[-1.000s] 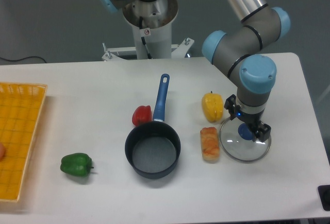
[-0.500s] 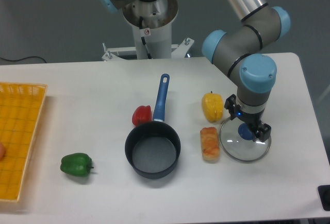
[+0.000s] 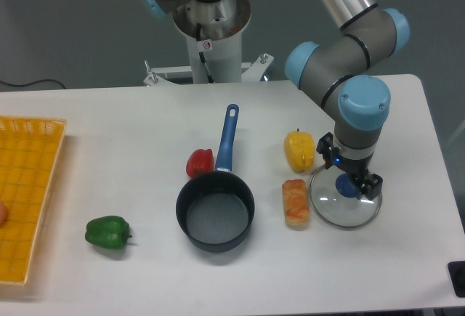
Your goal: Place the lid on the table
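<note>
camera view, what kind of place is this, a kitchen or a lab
Most likely a robotics lab or test bench, not a kitchen. An industrial grey-and-blue robot arm is mounted behind a bare white table, and the items look like props: a green pepper, a dark blue-handled saucepan, a yellow-orange mesh tray.

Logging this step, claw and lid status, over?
Claw open above lid knob. Lid flat on table, off saucepan. Bread piece just left of lid.

Bread roll (image 3: 295,203) and yellow pepper (image 3: 299,150) crowd lid (image 3: 344,205) left side, bare table (image 3: 407,142) rightward
</note>
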`<state>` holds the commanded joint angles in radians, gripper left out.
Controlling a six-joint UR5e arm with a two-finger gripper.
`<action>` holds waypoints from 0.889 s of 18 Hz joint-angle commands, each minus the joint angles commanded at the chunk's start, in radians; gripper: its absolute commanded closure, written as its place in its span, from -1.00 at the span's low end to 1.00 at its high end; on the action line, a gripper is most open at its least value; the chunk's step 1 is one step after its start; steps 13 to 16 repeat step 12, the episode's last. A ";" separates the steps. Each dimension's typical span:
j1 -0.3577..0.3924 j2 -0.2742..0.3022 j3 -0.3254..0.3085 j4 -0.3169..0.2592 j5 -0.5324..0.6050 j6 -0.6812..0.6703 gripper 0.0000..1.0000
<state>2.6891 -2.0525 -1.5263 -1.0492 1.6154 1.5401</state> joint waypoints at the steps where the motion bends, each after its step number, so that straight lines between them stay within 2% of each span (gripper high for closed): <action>1: 0.002 0.002 -0.002 0.000 -0.020 -0.002 -1.00; 16: 0.003 0.005 -0.003 -0.002 -0.031 -0.009 -1.00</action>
